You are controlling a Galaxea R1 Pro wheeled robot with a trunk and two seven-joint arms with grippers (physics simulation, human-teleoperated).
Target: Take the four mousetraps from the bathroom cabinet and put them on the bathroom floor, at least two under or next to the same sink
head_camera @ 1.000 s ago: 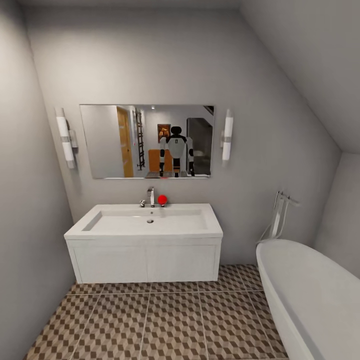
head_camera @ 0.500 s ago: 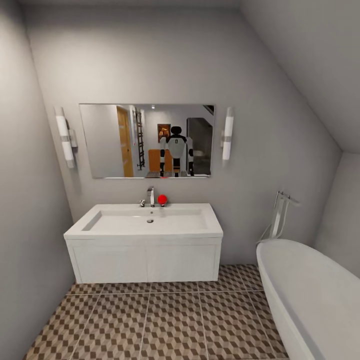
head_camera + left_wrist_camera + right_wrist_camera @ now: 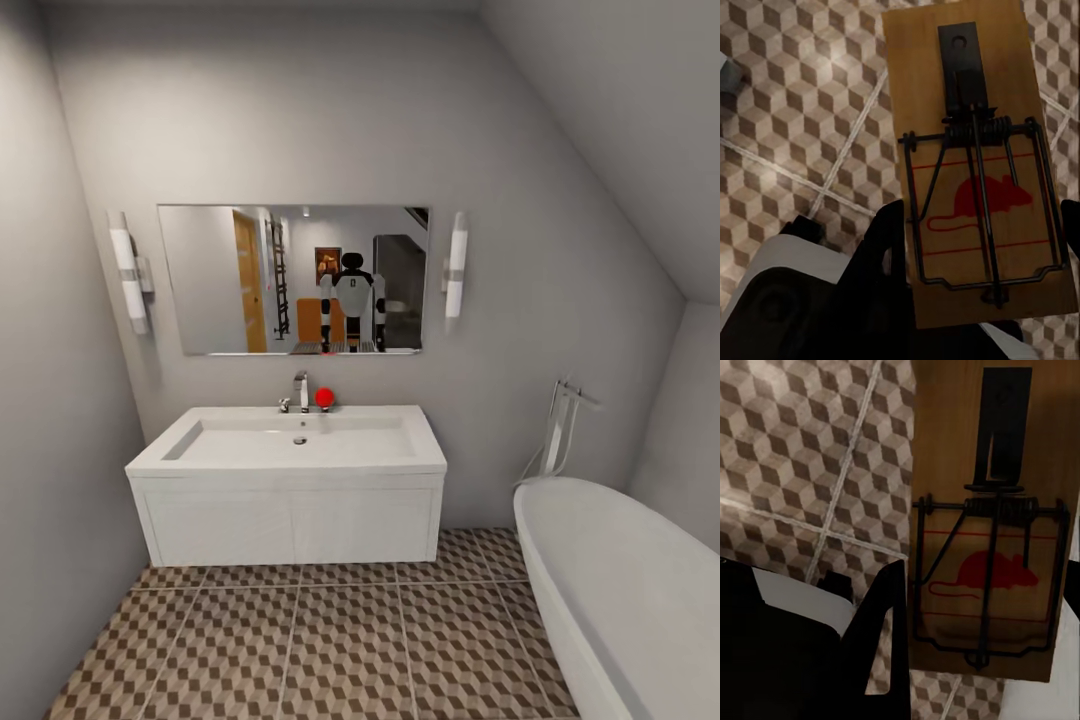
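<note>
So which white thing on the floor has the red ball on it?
The sink by the mirror: the red ball sits beside its tap. The bathtub has none.

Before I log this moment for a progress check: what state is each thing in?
Left claw: shut on left mousetrap, above tiled floor.
Right claw: shut on right mousetrap.
Sink: empty, tap off.
Sink cupboard doors: closed.

bathtub (image 3: 620, 590) cut by right and bottom edge; mousetrap (image 3: 986, 521) top cropped
</note>
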